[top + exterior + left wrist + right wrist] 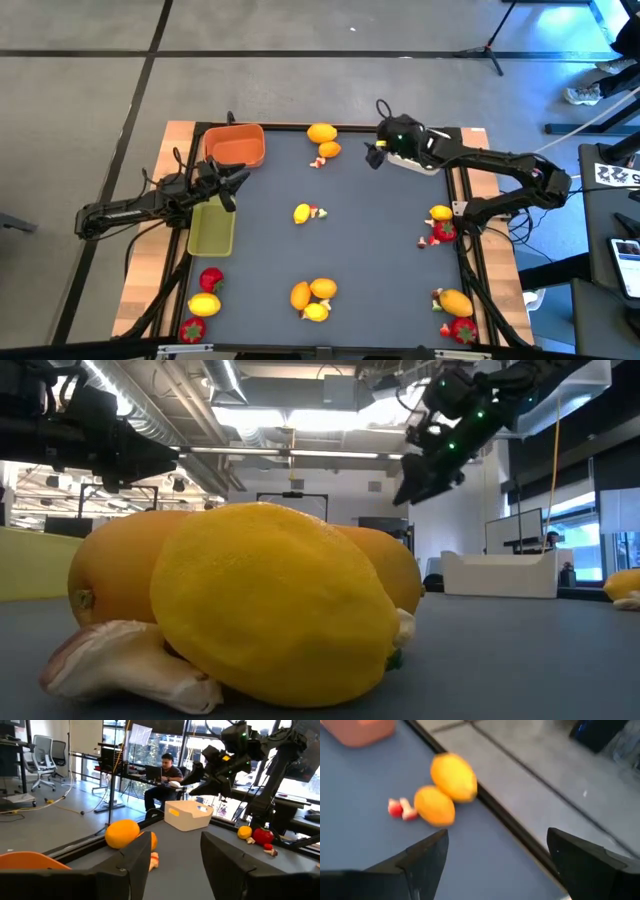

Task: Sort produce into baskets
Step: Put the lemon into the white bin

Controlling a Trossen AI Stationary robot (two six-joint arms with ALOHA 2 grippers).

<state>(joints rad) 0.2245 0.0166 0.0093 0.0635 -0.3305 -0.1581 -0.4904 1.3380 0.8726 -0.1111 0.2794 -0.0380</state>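
Observation:
My right gripper (374,152) hangs open above the table's far side, just left of the white basket (187,815), nothing between its fingers (427,857). Below and ahead of it lie a yellow citrus (453,776), an orange citrus (434,806) and small pale-and-red bits (400,809). My left gripper (238,178) stands open and level at the left edge, between the orange basket (236,146) and the yellow-green basket (212,229), holding nothing. More produce lies scattered on the mat, such as a yellow citrus (302,212) at the middle.
Citrus pieces (314,296) cluster at the near middle, filling the low view. Tomatoes and a lemon (204,305) lie at the near left. A citrus and a tomato (444,232) sit at the right edge, others at the near right (456,302). A person sits beyond the table.

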